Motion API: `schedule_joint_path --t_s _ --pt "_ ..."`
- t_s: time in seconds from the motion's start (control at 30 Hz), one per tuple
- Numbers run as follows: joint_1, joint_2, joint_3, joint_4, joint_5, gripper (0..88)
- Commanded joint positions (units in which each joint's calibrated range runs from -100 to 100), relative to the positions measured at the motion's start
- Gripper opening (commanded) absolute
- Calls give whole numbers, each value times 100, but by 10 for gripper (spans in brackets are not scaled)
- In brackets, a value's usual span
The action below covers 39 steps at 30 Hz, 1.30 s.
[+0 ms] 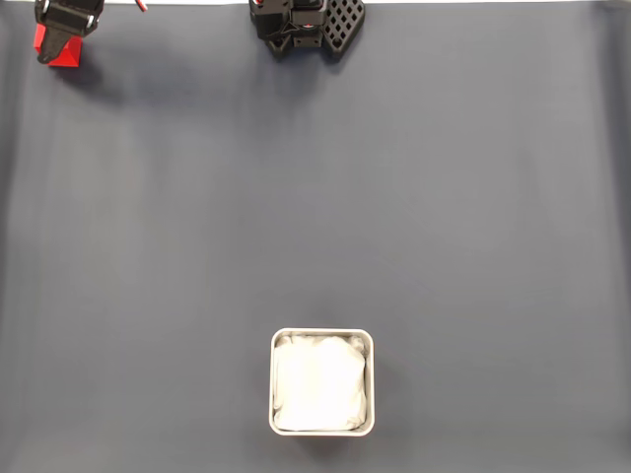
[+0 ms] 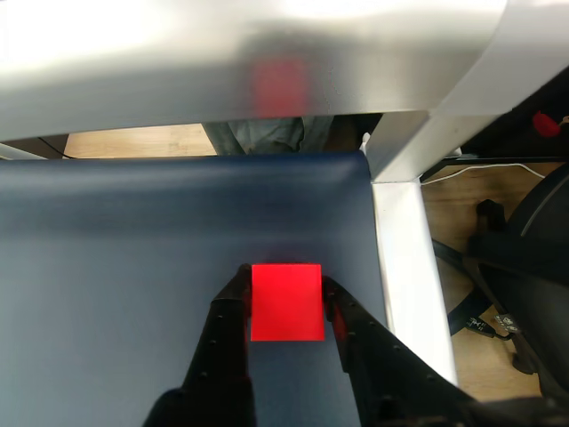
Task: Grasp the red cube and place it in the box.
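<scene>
Fixed view: red cube [image 1: 65,51] sits at the far top-left corner of the dark grey counter [image 1: 315,217], partly covered by the black gripper [image 1: 51,49] reaching over it. Arm base [image 1: 306,25] stands at top centre, black, with a perforated plate beside it. Box [image 1: 322,382], pale metallic rim and rounded corners, white crumpled lining inside, stands at bottom centre, well apart from the cube.

Wrist view: cube [image 2: 286,302] lies between the two black fingers [image 2: 233,311], bright red top face toward the lens. Jaws sit on either side of the cube with both fingers touching or nearly touching its sides; a firm grip cannot be confirmed. Cube appears to rest on the counter surface [image 2: 133,267], near its edge. A white frame post [image 2: 404,249] runs beside that edge; wooden floor and cables beyond.
</scene>
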Motion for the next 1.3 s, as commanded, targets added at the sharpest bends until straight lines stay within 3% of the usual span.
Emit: schedule_joint_path --t_s 0.0,1.27 --pt "-60 -62 -234 -23 59 0" --pt "-2241 -764 -2460 2535 -44 0"
